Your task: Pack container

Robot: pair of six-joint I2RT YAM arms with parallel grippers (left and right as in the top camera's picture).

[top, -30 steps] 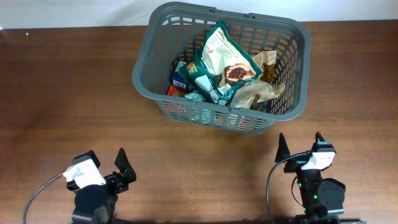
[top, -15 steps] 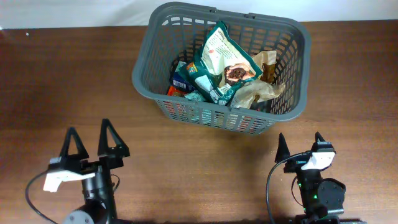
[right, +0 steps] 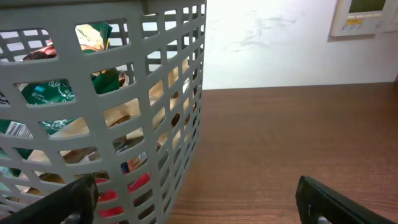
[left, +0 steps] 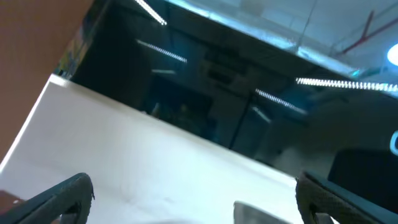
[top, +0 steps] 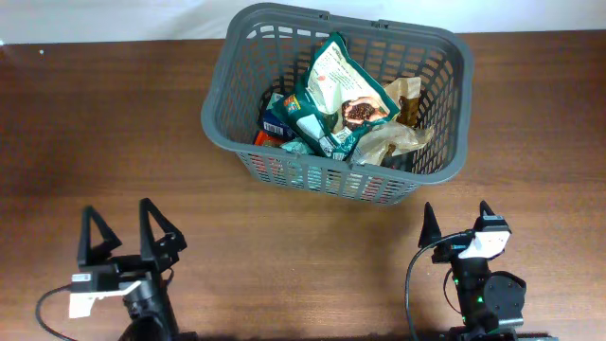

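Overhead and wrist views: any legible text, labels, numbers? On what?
Nothing can be read in any view.
Green-and-white bag in the container: print too small.
Blue-labelled packet beside it: blurred.
Wall panel, right wrist view: markings too small.

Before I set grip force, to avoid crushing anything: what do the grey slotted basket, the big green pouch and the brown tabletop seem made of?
Grey slotted basket: probably moulded plastic, matte, with even lattice slots. Big green pouch: likely glossy printed film, creased and catching light. Brown tabletop: wood or wood-look laminate, streaky grain; I cannot tell which.
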